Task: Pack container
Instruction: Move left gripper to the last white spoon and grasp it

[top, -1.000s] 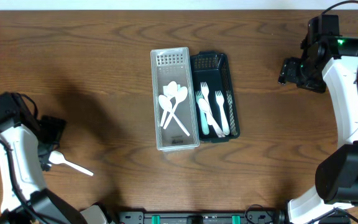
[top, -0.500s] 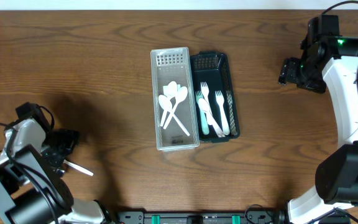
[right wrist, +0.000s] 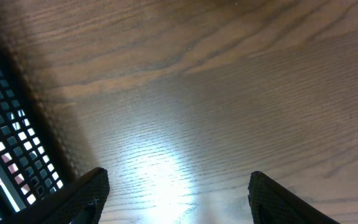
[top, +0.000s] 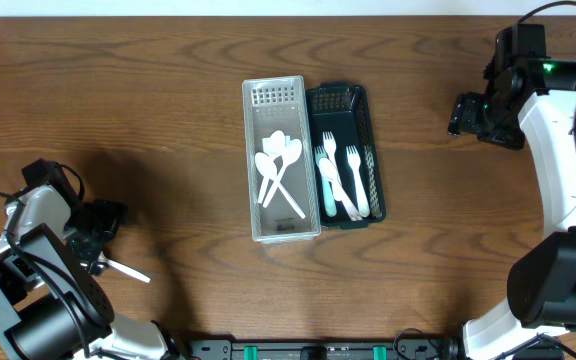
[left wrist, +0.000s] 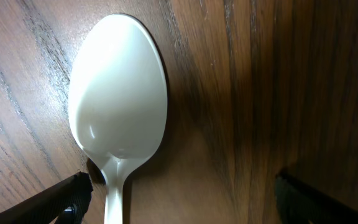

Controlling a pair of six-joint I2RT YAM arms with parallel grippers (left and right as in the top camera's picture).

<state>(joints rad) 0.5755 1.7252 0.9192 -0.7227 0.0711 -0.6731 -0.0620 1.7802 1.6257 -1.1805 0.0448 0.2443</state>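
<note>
- Left claw [left wrist: 180,198]: jaws wide apart, low over the counter [top: 168,90] near its left edge. They straddle the neck of a loose white spoon [left wrist: 117,93] without clamping it. The spoon lies flat on the wood, bowl up, and overhead its handle pokes out rightward from under the claw.
- Centre: clear tray [top: 279,95] holding several white spoons [top: 276,172]. The dark basket [top: 336,100] touches the tray's right side and holds white forks [top: 352,180].
- Right claw [right wrist: 179,200]: jaws apart, nothing between them, over bare wood well right of the dark basket. The basket's mesh shows at the wrist view's left edge.
</note>
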